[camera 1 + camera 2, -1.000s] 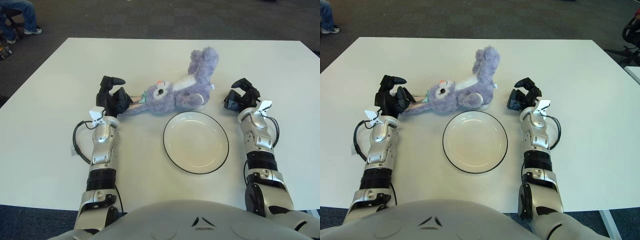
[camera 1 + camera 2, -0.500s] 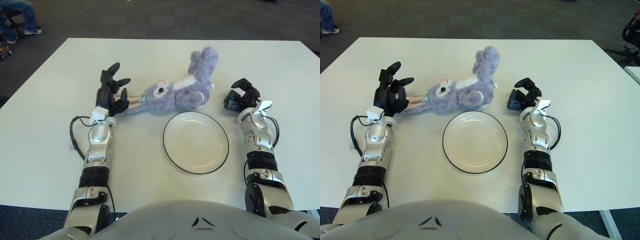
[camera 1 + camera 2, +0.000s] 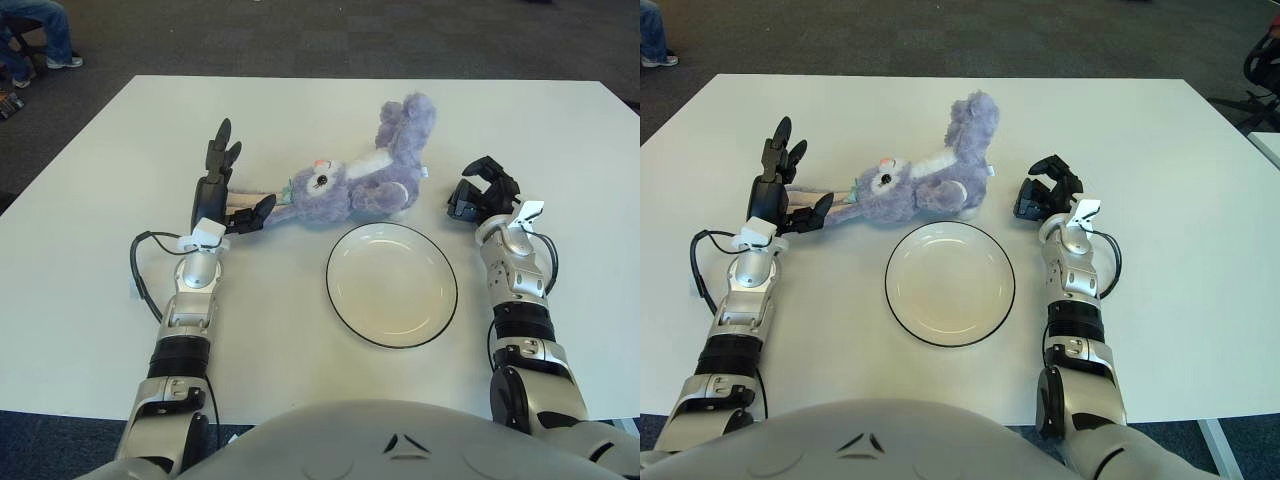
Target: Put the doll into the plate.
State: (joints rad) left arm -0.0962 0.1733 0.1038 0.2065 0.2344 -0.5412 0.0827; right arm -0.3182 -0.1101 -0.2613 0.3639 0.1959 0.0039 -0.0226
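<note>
Purple plush, the doll [image 3: 350, 185] lies on its side on the white bench [image 3: 100, 250], just behind the empty plate [image 3: 392, 284]. The left hand [image 3: 222, 190] stands fingers spread at its ear tips, holding nothing. Best to close around the head, not the floppy ears. The right hand [image 3: 478, 192], curled and empty, shows right of the doll.

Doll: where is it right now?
The doll lies on the table just beyond the plate, between the open left hand and the right hand.
</note>
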